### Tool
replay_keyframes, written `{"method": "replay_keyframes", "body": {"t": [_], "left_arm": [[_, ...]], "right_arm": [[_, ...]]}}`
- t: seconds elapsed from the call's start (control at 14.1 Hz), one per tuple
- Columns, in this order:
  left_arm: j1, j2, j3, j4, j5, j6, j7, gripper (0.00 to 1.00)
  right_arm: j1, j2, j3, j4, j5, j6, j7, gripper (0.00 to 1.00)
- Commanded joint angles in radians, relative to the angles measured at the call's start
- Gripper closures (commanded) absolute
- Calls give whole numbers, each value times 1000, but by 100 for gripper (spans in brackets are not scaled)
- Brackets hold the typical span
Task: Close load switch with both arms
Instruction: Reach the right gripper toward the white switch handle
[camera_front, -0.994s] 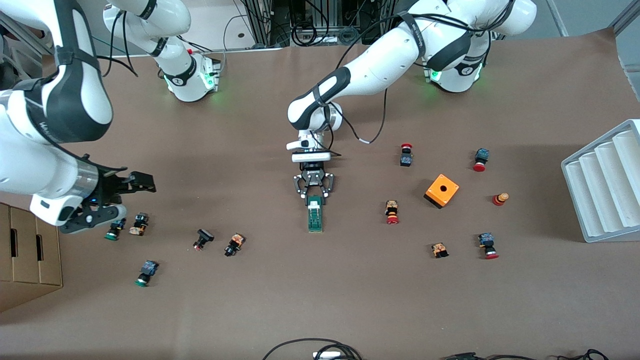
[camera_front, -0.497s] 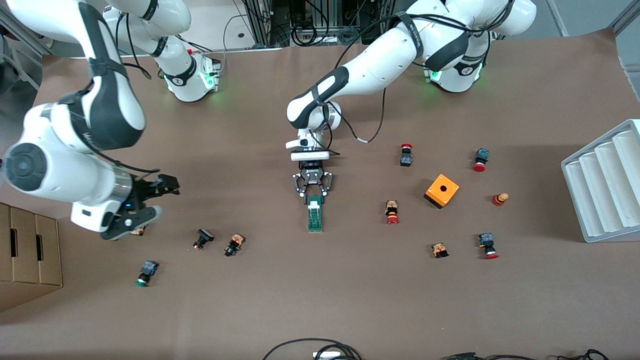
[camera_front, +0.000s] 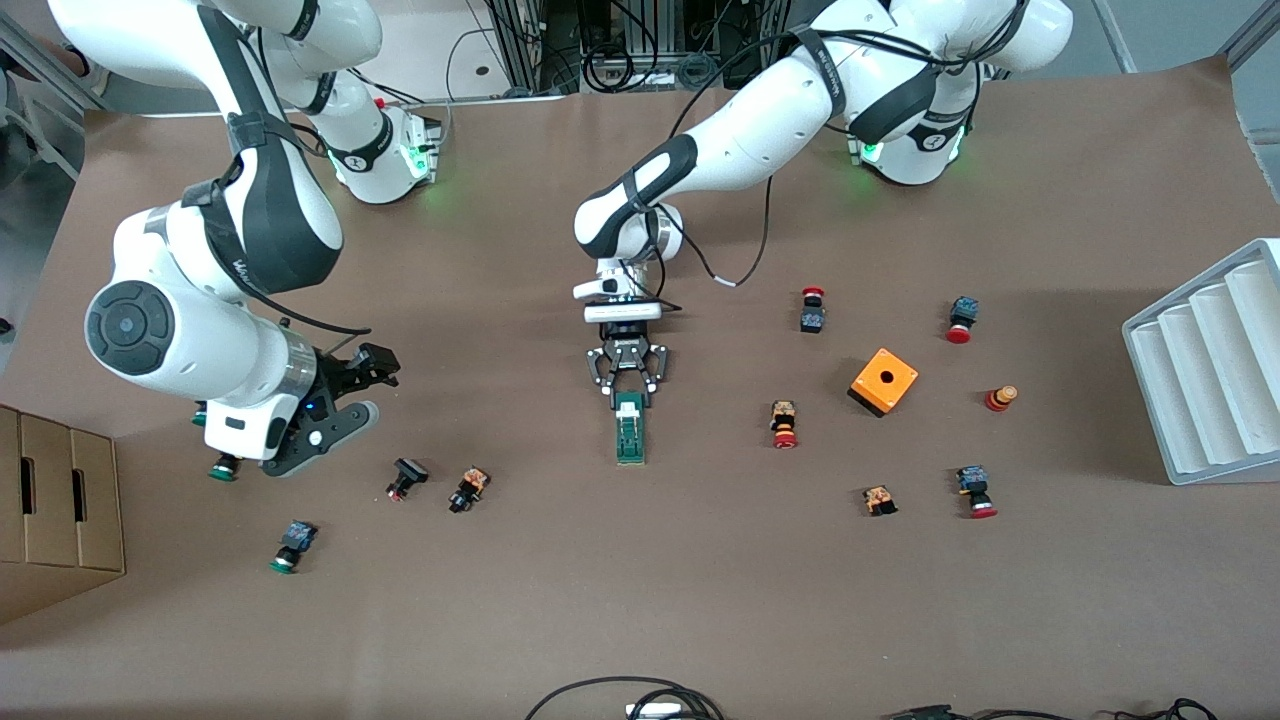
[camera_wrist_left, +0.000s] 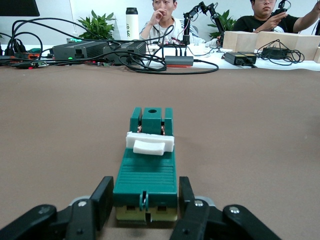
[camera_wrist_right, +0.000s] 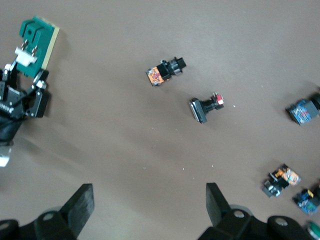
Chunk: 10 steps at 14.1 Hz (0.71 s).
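Jaws of the right gripper (camera_front: 352, 392) stand wide and empty, over bare table (camera_front: 640, 600) well apart from the load switch (camera_front: 630, 432), likely coming for the small red-capped button nearby. The left gripper (camera_front: 627, 390) clamps the switch's end between its jaws, apparently steadying it.

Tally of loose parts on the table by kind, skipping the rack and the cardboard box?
Buttons: 12
Load switch: 1
Orange box: 1
Total: 14
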<state>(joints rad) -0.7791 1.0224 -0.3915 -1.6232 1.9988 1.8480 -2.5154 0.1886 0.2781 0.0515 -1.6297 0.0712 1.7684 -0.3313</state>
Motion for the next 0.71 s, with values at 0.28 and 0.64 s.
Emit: {"method": "replay_keyframes", "body": {"t": [0.28, 0.64], "left_arm": [[-19, 18, 10, 22, 11, -29, -33, 39], [-25, 18, 10, 22, 11, -29, -34, 39]], "right_arm": [[41, 92, -9, 31, 2, 104, -372, 0], [115, 131, -7, 31, 1, 235, -486, 0]]}}
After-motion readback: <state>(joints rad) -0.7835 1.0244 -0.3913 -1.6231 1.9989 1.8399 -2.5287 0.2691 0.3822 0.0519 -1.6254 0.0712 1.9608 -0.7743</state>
